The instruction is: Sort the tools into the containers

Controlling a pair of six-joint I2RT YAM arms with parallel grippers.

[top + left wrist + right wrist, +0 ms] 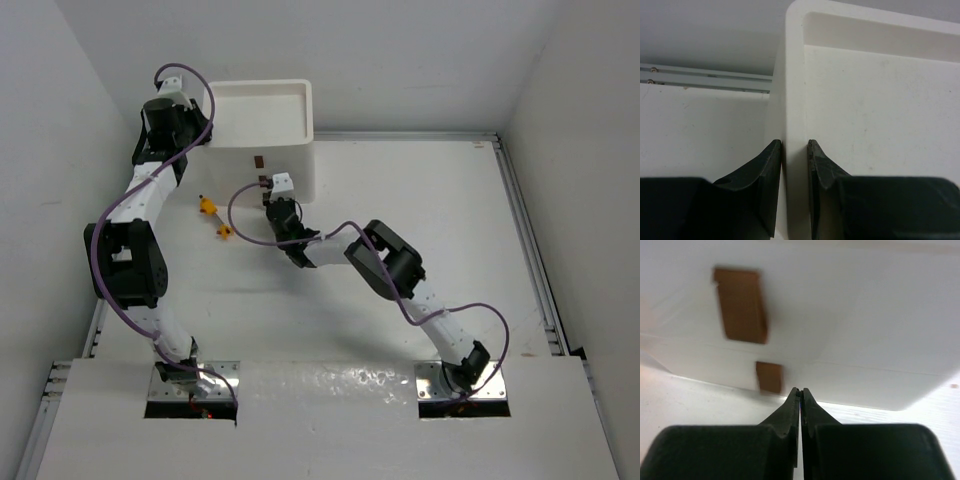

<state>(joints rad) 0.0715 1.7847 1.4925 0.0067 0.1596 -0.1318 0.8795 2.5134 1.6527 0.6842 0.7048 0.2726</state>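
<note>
Left end effector (795, 146): narrow, clamped on the left rim of the box (262, 120)
Right end effector (800, 391): fingers pressed together, just near the box's front handles (740, 305)
Screwdriver (207, 207): one yellow one on the tabletop (450, 220), left of the box front

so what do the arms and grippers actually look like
The left arm and right arm are white links with bulky black joints, each trailed by a looping purple cable. The left gripper and right gripper have black fingers tapering to thin tips.
</note>
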